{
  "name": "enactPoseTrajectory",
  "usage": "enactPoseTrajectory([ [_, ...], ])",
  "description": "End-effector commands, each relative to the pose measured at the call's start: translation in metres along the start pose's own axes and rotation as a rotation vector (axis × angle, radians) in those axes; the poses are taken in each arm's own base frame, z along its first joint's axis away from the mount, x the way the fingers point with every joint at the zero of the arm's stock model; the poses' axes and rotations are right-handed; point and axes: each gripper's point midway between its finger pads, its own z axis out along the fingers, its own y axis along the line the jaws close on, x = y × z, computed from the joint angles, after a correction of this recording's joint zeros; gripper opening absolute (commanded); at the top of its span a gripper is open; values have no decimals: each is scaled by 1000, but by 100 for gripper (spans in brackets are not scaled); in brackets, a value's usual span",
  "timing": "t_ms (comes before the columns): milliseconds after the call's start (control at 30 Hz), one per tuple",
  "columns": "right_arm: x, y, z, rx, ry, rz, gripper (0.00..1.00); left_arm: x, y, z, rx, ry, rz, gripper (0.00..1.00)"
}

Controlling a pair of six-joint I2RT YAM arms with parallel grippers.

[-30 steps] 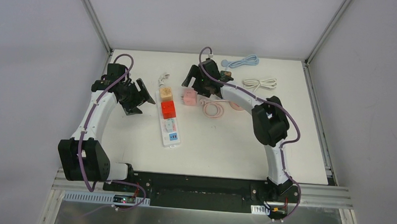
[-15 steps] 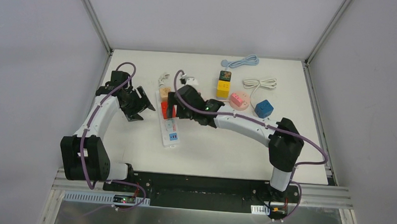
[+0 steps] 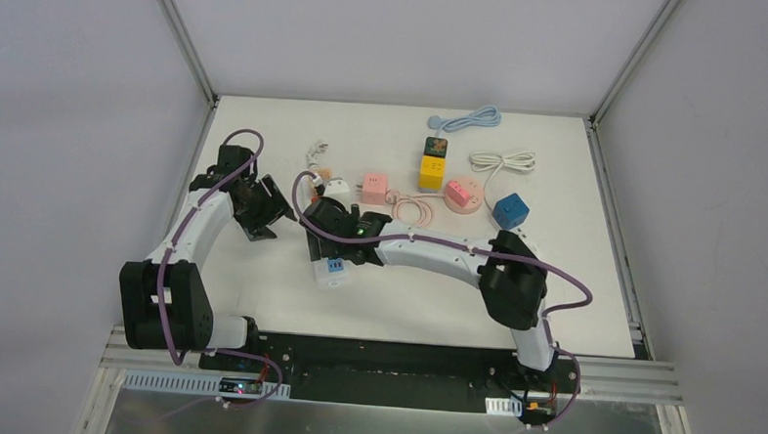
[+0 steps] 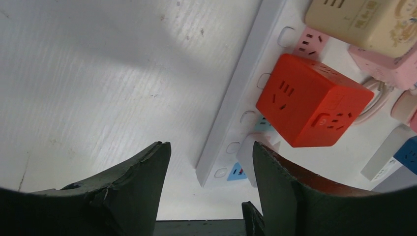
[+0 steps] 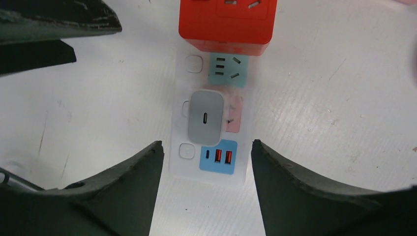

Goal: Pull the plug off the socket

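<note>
A white power strip [image 5: 211, 162] lies on the table, its near end [image 3: 331, 271] showing in the top view. A small grey-white plug [image 5: 205, 117] sits in its socket, and a red cube adapter [image 5: 226, 22] is plugged in just beyond. My right gripper [image 5: 206, 143] hovers open over the strip's near end, one finger on each side, touching nothing. My left gripper [image 4: 211, 145] is open too, low beside the strip's left edge [image 4: 248, 93], with the red cube [image 4: 312, 101] ahead and to its right. From above, my right gripper [image 3: 335, 240] hides the plug and my left gripper [image 3: 268, 204] stands left of it.
Behind the strip stand a pink cube [image 3: 375, 187] and a pink cable coil [image 3: 413, 210]. Farther back right are a yellow cube [image 3: 432, 168], a round pink socket [image 3: 462, 195], a blue cube [image 3: 509, 210] and white [image 3: 503, 162] and light blue [image 3: 468, 118] cables.
My right arm has swung from the back of the table forward and left onto the strip's near end, its jaws narrowing. The left gripper moved down and narrowed a little.
</note>
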Motion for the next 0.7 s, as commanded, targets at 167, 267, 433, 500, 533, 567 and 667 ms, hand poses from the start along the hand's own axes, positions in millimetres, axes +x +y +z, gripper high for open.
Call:
enactPoseTrajectory([
  [167, -5, 0, 5, 74, 9, -21, 65, 13, 8, 3, -34, 29, -24, 67],
  [267, -7, 3, 12, 78, 5, -36, 63, 18, 5, 9, -11, 58, -28, 66],
  [433, -8, 5, 17, 62, 11, -29, 59, 28, -1, 17, 19, 115, -82, 65],
  [500, -6, 3, 22, 67, 16, -29, 58, 31, -3, 20, 33, 141, -90, 64],
  [533, -6, 2, 25, 71, 19, -27, 57, 32, -4, 22, 40, 152, -95, 64],
  [567, -5, 0, 27, 76, 21, -23, 56, 34, -5, 24, 45, 158, -98, 63],
  [667, -7, -4, 31, 84, 16, -17, 51, 38, -8, 30, 75, 178, -103, 63],
])
